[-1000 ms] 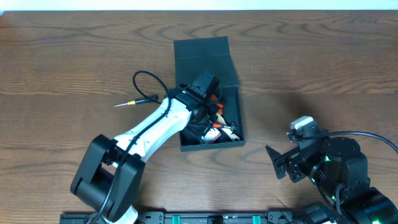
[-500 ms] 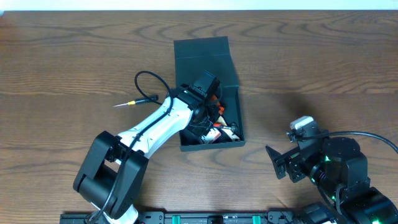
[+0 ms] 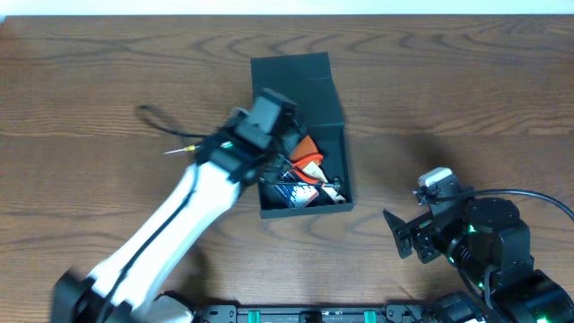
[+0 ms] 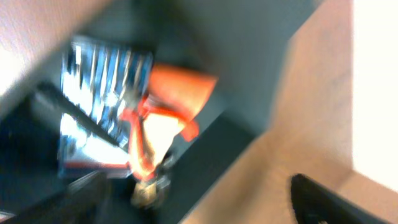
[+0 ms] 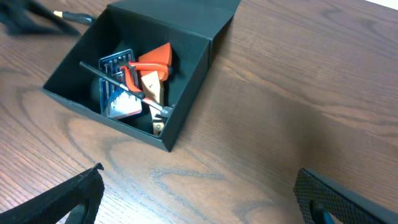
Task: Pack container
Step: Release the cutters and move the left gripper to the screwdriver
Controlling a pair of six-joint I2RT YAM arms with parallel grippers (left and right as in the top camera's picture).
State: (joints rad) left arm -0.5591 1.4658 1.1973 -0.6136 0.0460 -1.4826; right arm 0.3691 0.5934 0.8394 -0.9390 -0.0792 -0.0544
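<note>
The container is a dark square box at mid-table, its flap lid folded back on the far side. Inside lie an orange-handled tool, a blue packet and a thin black rod. My left gripper hovers over the box's left wall, jaws open and empty; its wrist view is blurred and looks down at the orange tool and the packet. My right gripper stands open above bare table, to the right of the box and nearer the front edge.
A thin tool with a yellow tip lies on the wood left of the box. The left arm's cable loops over it. The right arm's base fills the front right corner.
My left gripper opened and lifted out of the box toward its left side, and the arm swung left. The box's contents now show. The right arm has not moved.
</note>
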